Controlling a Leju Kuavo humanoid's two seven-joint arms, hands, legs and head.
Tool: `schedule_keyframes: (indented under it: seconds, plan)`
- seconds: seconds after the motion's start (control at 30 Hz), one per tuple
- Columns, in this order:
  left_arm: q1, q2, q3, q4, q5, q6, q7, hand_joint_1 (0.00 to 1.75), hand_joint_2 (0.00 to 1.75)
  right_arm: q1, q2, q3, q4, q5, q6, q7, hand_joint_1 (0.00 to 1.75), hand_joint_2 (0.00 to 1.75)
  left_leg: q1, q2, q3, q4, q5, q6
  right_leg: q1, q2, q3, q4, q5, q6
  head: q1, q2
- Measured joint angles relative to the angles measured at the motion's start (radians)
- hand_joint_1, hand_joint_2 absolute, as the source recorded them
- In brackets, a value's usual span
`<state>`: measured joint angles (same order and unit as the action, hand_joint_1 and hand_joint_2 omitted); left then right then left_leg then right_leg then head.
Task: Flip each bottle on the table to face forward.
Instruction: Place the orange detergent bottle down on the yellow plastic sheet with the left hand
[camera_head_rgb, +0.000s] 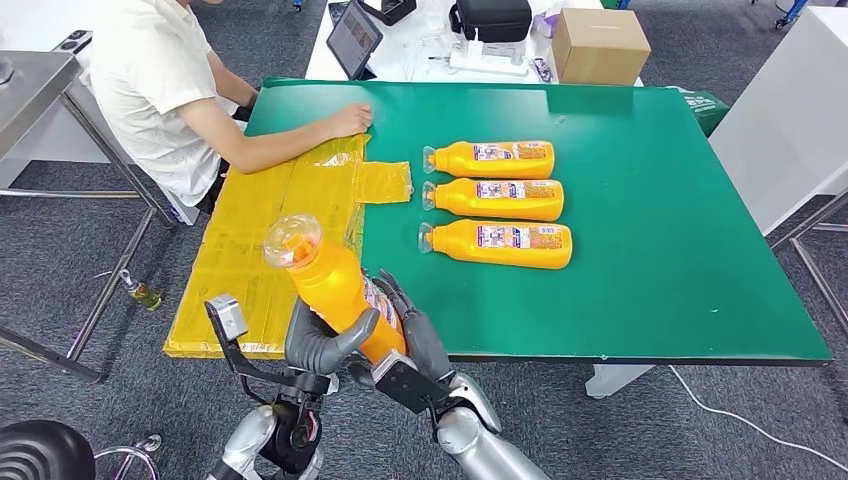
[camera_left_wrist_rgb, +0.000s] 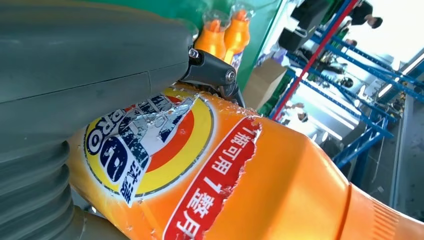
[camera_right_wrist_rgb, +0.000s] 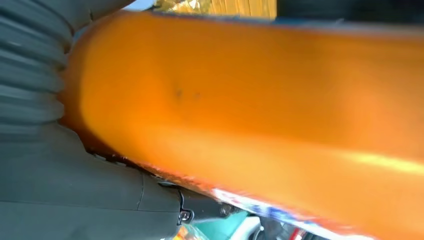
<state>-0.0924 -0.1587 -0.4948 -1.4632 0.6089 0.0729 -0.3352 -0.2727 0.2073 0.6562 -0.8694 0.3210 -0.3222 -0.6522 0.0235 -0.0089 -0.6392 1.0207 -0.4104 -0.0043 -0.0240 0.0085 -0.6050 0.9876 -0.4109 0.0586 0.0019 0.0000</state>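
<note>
Fingers (camera_head_rgb: 318, 345) of the left hand wrapping tight round the orange bottle (camera_head_rgb: 335, 285), probably steadying it mid-flip off the table (camera_head_rgb: 650, 250).

Silver arms (camera_head_rgb: 470, 425) end in grey hands with ribbed covers (camera_left_wrist_rgb: 35, 175), apparently dark-fingered; black wrist bracket.

The held orange bottle (camera_head_rgb: 335, 290) has its base hidden behind the left hand (camera_head_rgb: 322, 342) and right hand (camera_head_rgb: 415, 335). In the right wrist view its body (camera_right_wrist_rgb: 260, 100) is blurred, its ends cut off. The person (camera_head_rgb: 165, 90) at the far left is cut off above the shoulders.
</note>
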Motion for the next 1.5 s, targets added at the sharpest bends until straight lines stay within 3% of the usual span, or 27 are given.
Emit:
schedule_keyframes:
  seconds: [0.17,0.4,0.47,0.57,0.67,0.83,0.93,1.03,1.13,1.23,1.37,1.5]
  plan:
    - [0.009,0.002,0.008,-0.018,0.016,-0.018,0.008,1.75,1.75,0.006,-0.009,-0.01,-0.005,-0.018,0.035,-0.02,0.0,0.0,0.0,0.0,0.0,0.0,0.0,0.0,0.0,0.0,0.0,0.0,0.0,0.0,0.0,0.0]
    - [0.011,0.002,0.008,-0.025,-0.004,-0.003,-0.002,1.75,1.75,0.031,-0.02,-0.02,-0.029,-0.019,0.01,-0.037,0.0,0.0,0.0,0.0,0.0,0.0,0.0,0.0,0.0,0.0,0.0,0.0,0.0,0.0,0.0,0.0]
    - [0.007,0.002,0.008,-0.028,-0.03,0.022,-0.019,1.75,1.75,0.057,-0.024,-0.023,-0.058,-0.033,-0.068,-0.042,0.0,0.0,0.0,0.0,0.0,0.0,0.0,0.0,0.0,0.0,0.0,0.0,0.0,0.0,0.0,0.0]
    - [0.004,0.008,0.017,-0.032,-0.117,0.097,-0.052,1.75,1.75,0.127,-0.032,-0.048,-0.155,-0.027,-0.263,-0.044,0.0,0.0,0.0,-0.001,-0.001,0.0,0.0,0.0,0.0,0.0,0.0,0.0,0.0,0.0,0.0,0.0]
    - [0.008,0.027,0.045,-0.035,-0.287,0.222,-0.092,1.75,1.75,0.207,-0.016,-0.181,-0.322,0.066,-0.366,-0.046,0.0,0.0,0.0,-0.001,-0.002,0.0,0.0,0.0,0.0,0.0,-0.001,0.0,0.0,0.0,0.0,0.0]
    - [0.008,0.044,0.103,-0.035,-0.373,0.286,-0.086,1.75,1.75,0.283,0.05,-0.445,-0.601,0.104,-0.379,-0.043,0.0,0.0,0.0,-0.002,-0.002,0.0,0.0,0.0,0.0,-0.001,-0.001,0.0,0.0,0.0,0.0,0.0]
    - [0.0,0.048,0.135,-0.034,-0.38,0.303,-0.053,1.75,1.75,0.316,0.074,-0.536,-0.697,0.003,-0.379,-0.033,0.0,0.0,0.0,-0.001,-0.002,0.0,0.0,0.0,0.0,-0.001,0.0,0.0,0.0,0.0,0.0,0.0]
    - [-0.006,0.049,0.157,-0.034,-0.378,0.307,-0.037,1.68,1.75,0.34,0.081,-0.57,-0.718,-0.118,-0.379,-0.041,0.0,0.0,0.0,-0.001,-0.001,0.0,0.0,0.0,0.0,-0.001,-0.001,0.0,0.0,0.0,0.0,0.0]
    - [-0.014,0.05,0.166,-0.032,-0.371,0.306,-0.033,1.62,1.75,0.349,0.085,-0.591,-0.728,-0.128,-0.379,-0.043,0.0,0.0,0.0,-0.001,-0.001,0.0,0.0,0.0,0.0,-0.001,-0.001,0.0,0.0,0.0,0.0,0.0]
    - [-0.027,0.05,0.173,-0.022,-0.396,0.328,-0.037,1.71,1.75,0.349,0.087,-0.613,-0.73,-0.095,-0.379,-0.044,0.0,0.0,0.0,-0.001,-0.001,0.0,0.0,0.0,0.0,-0.001,-0.001,0.0,0.0,0.0,0.0,0.0]
    - [-0.09,0.055,0.175,0.046,-0.616,0.449,-0.038,1.75,1.75,0.346,0.089,-0.624,-0.729,-0.073,-0.379,-0.044,0.0,0.0,0.0,-0.001,-0.001,0.0,0.0,0.0,0.0,-0.001,0.0,0.0,0.0,0.0,0.0,0.0]
    - [-0.165,0.058,0.173,0.163,-0.763,0.488,-0.012,1.75,1.75,0.336,0.087,-0.62,-0.717,-0.091,-0.378,-0.044,0.0,0.0,0.0,-0.001,-0.001,0.0,0.001,0.0,0.0,-0.001,0.0,0.0,0.0,0.0,0.0,0.0]
